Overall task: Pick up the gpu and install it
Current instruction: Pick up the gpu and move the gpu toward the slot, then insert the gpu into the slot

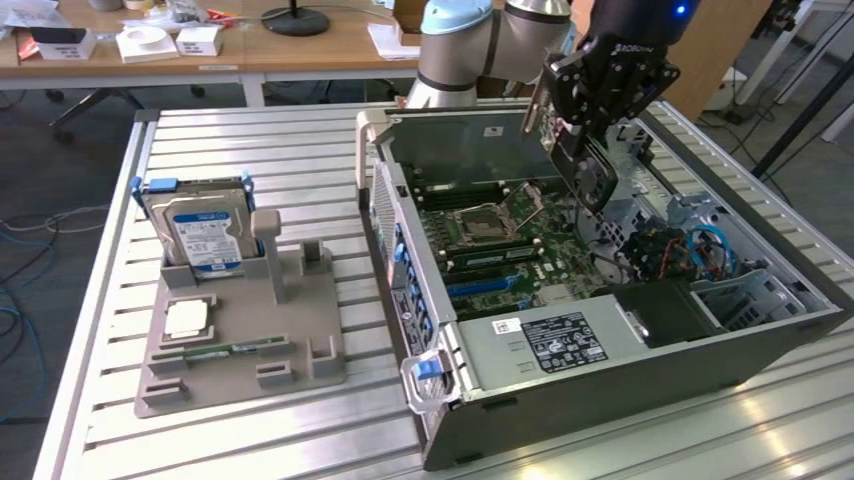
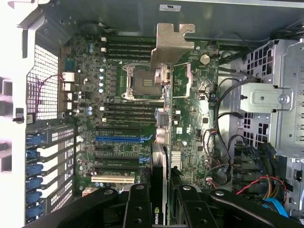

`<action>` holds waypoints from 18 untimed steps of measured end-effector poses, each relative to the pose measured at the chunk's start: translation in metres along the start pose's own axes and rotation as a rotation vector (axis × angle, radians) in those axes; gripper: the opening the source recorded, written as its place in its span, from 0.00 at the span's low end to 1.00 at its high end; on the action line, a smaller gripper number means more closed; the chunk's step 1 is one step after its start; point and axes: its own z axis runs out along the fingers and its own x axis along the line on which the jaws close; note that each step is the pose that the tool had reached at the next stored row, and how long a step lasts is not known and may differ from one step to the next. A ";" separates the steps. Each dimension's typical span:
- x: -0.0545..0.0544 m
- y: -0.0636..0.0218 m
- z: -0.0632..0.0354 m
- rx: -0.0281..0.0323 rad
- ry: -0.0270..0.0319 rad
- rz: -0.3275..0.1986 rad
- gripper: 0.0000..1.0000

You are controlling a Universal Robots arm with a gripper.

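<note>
The gpu [image 1: 583,168] is hanging on edge in the gripper [image 1: 577,125], over the open computer case [image 1: 601,400], with its lower part reaching down toward the green motherboard [image 1: 514,240]. The gripper's black jointed fingers [image 2: 137,202] are clamping the thin dark board from both flat faces, so the tool is closed on the card. In the wrist view the gpu [image 2: 164,137] is showing as a narrow strip seen from its edge, and its pale, folded metal bracket with a notched tab is sitting at the far end. Beneath it, long dark slots and one blue slot [image 2: 118,139] are lying in parallel rows beside the square metal-framed processor socket [image 2: 142,80]. The case is a grey sheet-metal box with perforated walls, lying on its side on a ribbed aluminium table [image 1: 267,140]. Toward the exterior view's left, a silver hard drive [image 1: 200,232] with a blue-white label is standing upright in a grey moulded fixture [image 1: 287,350], and a narrow green memory stick [image 1: 220,351] is standing on its long edge in it.
</note>
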 end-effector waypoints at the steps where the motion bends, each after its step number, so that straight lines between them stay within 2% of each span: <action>1: 0.000 0.0000 0.0000 0.0000 0.0000 0.000 0.26; 14: 0.000 0.0000 0.0001 0.0000 0.0001 -0.002 0.26; 18: 0.000 0.0000 0.0004 -0.0005 0.0020 -0.055 0.26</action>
